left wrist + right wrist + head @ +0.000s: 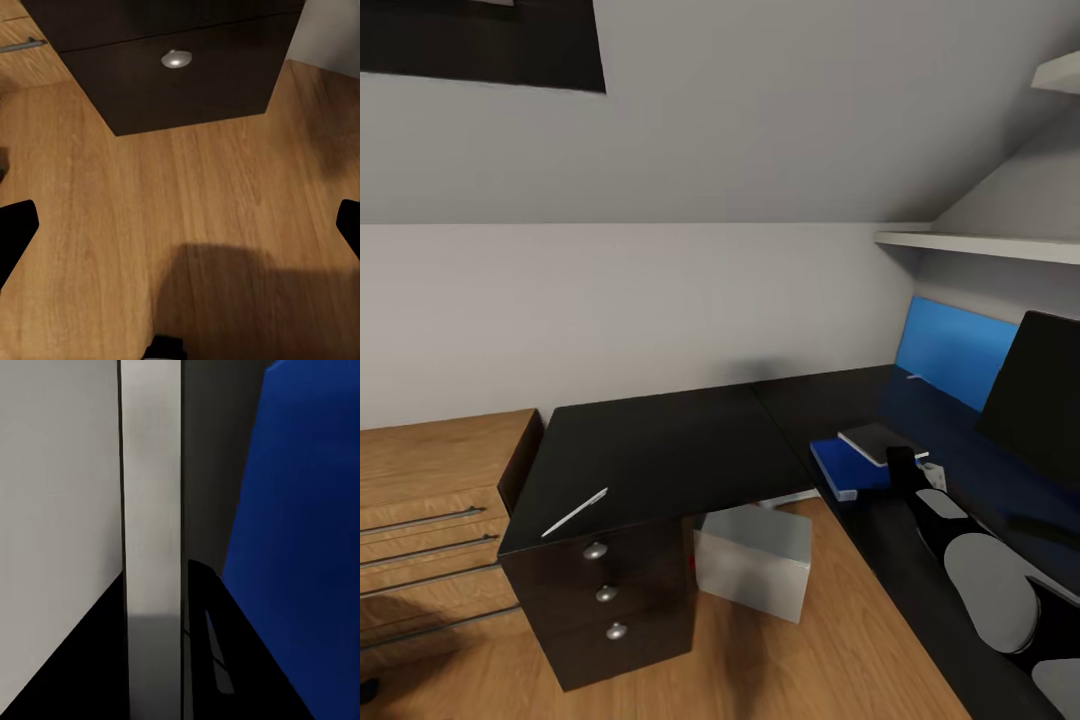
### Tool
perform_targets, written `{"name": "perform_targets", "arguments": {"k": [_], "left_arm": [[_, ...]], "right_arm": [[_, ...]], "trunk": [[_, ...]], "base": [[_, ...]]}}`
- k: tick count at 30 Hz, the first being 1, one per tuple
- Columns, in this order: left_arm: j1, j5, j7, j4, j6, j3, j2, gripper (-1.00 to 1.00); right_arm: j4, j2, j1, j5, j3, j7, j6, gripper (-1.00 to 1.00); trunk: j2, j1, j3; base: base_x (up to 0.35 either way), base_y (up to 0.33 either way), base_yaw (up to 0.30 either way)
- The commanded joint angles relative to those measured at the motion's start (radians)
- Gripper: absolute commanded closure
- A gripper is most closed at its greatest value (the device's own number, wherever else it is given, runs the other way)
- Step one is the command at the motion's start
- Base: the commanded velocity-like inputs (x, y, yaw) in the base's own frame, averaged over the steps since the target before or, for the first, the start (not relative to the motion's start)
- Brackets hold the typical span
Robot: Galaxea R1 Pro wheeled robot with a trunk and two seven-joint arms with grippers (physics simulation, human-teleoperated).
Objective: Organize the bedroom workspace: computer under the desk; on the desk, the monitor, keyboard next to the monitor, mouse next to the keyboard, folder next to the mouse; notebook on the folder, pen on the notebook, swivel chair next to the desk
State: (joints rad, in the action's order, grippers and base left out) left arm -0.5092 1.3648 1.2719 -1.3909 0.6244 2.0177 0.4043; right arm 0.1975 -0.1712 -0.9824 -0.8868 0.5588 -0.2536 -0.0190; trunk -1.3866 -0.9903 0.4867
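Looking over the black L-shaped desk point(660, 450), I see the slim white pen point(574, 512) lying alone above its three closed drawers point(607, 594), and the pale boxy computer point(752, 560) on the floor beneath. My right pincer point(905, 468) grips the grey-looking notebook point(872, 440) by its edge over the blue folder point(843, 466). My left pincer's fingers point(15, 232) hang spread wide over bare planks.

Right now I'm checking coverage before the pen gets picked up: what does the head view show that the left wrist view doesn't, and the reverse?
Head view alone: the pen lying on the desk near its front left corner, the blue folder on the desk with the notebook held above it, the monitor, the computer under the desk, and the right arm reaching toward the folder. Left wrist view alone: the left gripper and its dark fingertips spread above the floor. Both: the desk's drawer unit with a silver knob, and the wood floor.
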Motion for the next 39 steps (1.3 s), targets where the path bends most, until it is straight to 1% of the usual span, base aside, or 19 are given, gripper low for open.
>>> {"name": "perform_targets", "arguments": {"k": [1, 23, 30, 39], "left_arm": [[-0.002, 0.003, 0.001, -0.001, 0.003, 0.002, 0.000, -1.00], [-0.002, 0.003, 0.007, 0.001, 0.003, 0.003, -0.001, -1.00], [-0.002, 0.003, 0.007, 0.001, 0.003, 0.004, -0.002, -1.00], [-0.002, 0.002, 0.009, 0.001, 0.004, 0.003, 0.000, -1.00]], "right_arm": [[-0.001, 0.000, -0.001, -0.011, 0.002, -0.009, -0.002, 1.00], [-0.003, 0.000, -0.001, -0.009, 0.002, -0.007, -0.002, 1.00], [-0.003, 0.001, -0.001, -0.009, 0.002, -0.007, -0.002, 1.00], [-0.003, 0.001, -0.001, -0.008, 0.002, -0.006, -0.003, 1.00]], "trunk": [[-0.001, 0.000, 0.001], [-0.001, 0.000, 0.001], [-0.001, 0.000, 0.001], [-0.001, 0.000, 0.001]], "base": [[0.138, 0.000, 0.000], [0.019, 0.000, 0.000], [0.104, 0.000, 0.000], [0.023, 0.000, 0.000]]}}
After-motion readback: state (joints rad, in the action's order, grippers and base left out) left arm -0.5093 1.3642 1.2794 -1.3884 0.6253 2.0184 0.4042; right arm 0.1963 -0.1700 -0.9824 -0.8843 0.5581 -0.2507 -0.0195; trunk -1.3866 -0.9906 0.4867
